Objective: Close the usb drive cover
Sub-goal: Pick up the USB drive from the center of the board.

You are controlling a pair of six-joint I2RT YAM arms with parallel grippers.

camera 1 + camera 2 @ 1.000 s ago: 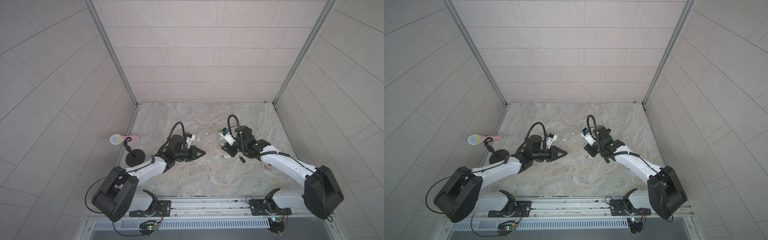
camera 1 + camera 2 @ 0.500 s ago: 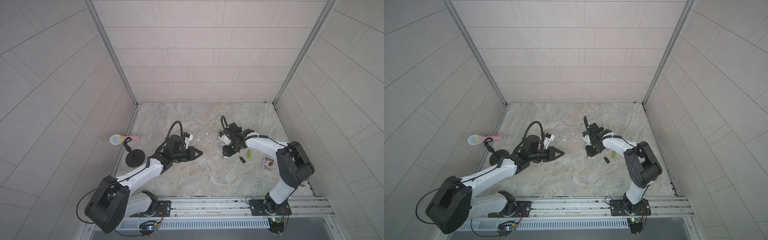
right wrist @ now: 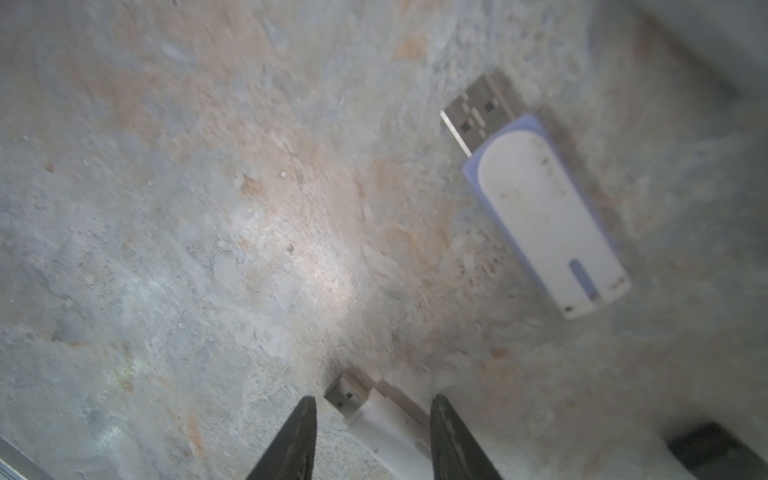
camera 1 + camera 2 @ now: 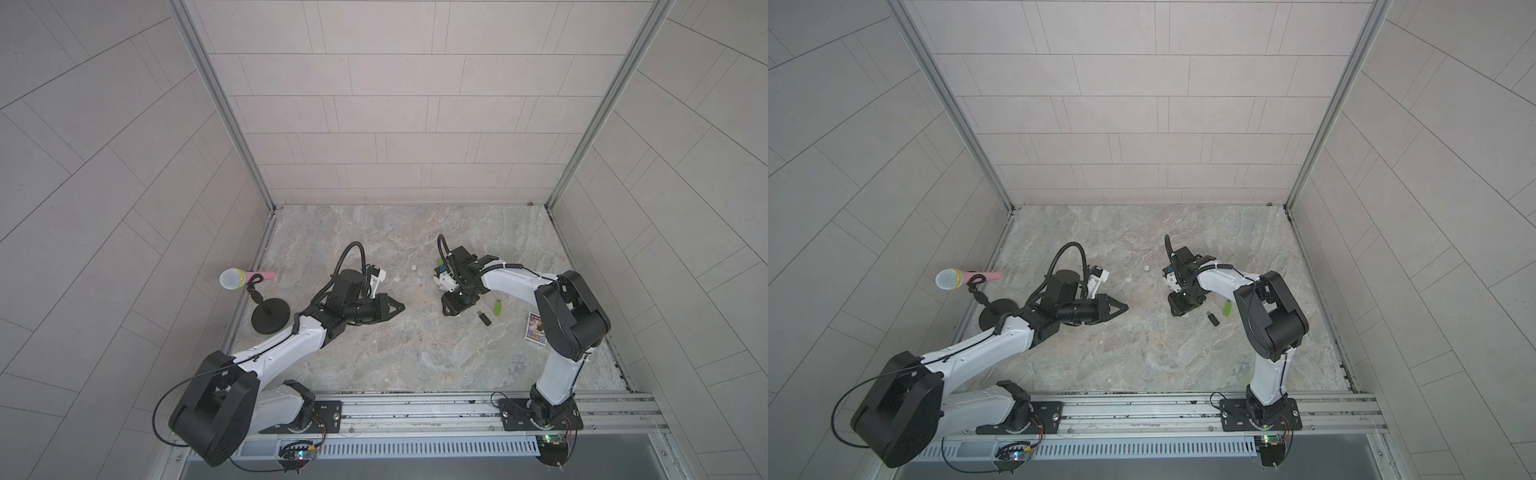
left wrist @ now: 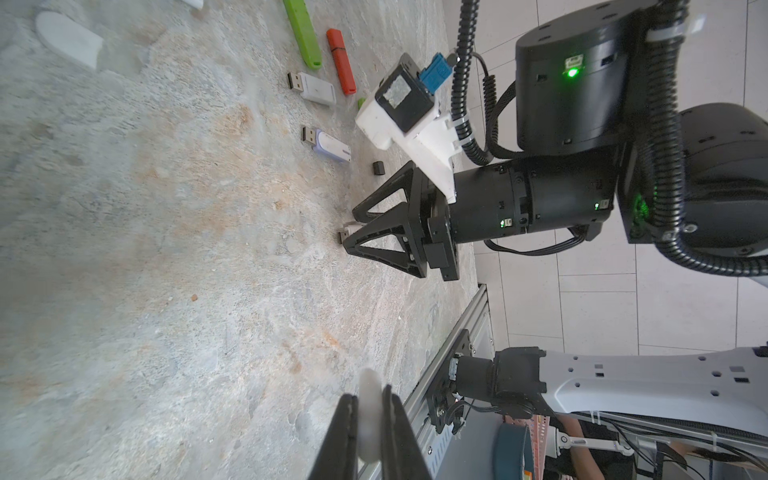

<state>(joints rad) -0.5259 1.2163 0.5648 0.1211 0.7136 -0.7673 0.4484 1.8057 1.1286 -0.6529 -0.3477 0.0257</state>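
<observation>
Nearest, in the left wrist view, the left gripper (image 5: pixel 369 395) is closed on a small white rounded plastic cap (image 5: pixel 369 422). The cap is pinched flat between the two fingers, over the grey marbled stone table (image 5: pixel 166 270). Further on, the right gripper (image 5: pixel 349 230) stands low over the table with its jaws apart, one on each side of a slim white plastic usb drive (image 3: pixel 382 428). This drive lies flat on the table and its metal plug is bare; I cannot tell if a finger touches it. Beyond it lie a small black cap (image 5: pixel 378 168) and a white and lilac usb drive (image 3: pixel 548 224), which is also uncovered. I judge that the step in hand is taking the white drive, since the cover is not yet on. The next move asks the right jaws to close on the body only and leave the plug free. They should then lift the drive and bring plug and cap into one line before pressing them together.
</observation>
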